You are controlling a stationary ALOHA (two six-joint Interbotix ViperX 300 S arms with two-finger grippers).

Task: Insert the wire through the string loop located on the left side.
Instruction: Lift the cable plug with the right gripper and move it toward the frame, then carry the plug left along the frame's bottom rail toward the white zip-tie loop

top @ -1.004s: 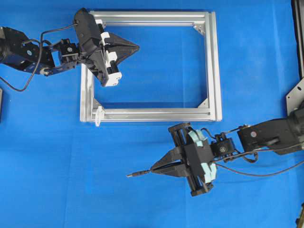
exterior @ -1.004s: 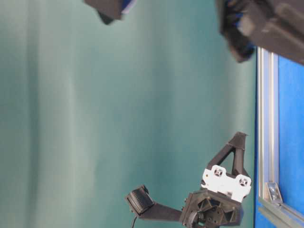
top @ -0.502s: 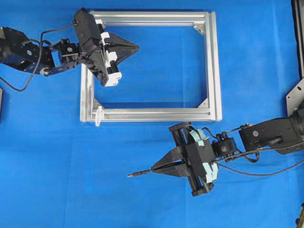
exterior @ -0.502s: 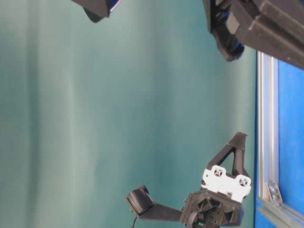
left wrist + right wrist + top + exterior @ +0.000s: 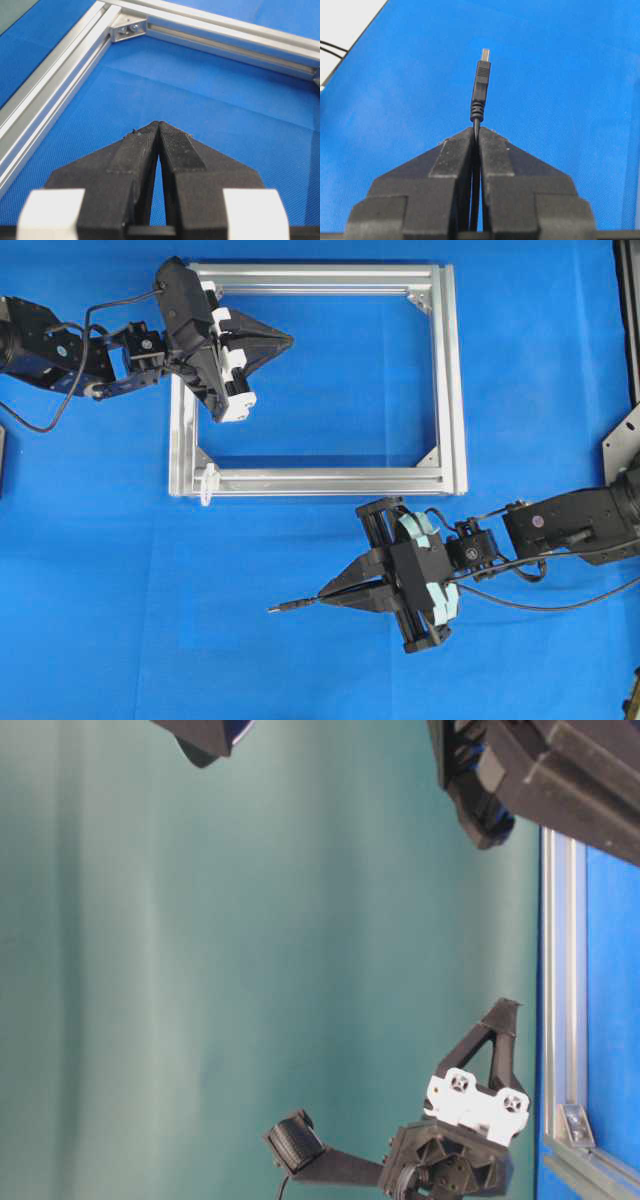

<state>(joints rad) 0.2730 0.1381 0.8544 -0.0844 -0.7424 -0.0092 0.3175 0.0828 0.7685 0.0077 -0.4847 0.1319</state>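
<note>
Right now your right gripper (image 5: 322,597) is clamped on the wire (image 5: 481,87), plug tip jutting straight out past the fingertips. Your left gripper (image 5: 288,340) is pinched closed on nothing, inside the aluminium frame (image 5: 448,380). No readable writing shows anywhere. You'll find the string loop (image 5: 208,483) at the frame's lower-left corner, well up and left of the plug.

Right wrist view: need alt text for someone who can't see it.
The right end effector is shut on the wire just behind its plug, which sticks straight out ahead, its bare metal tip pointing away from the camera. Below and beyond it lies only the blue tabletop; the string loop is not in this view.
</note>
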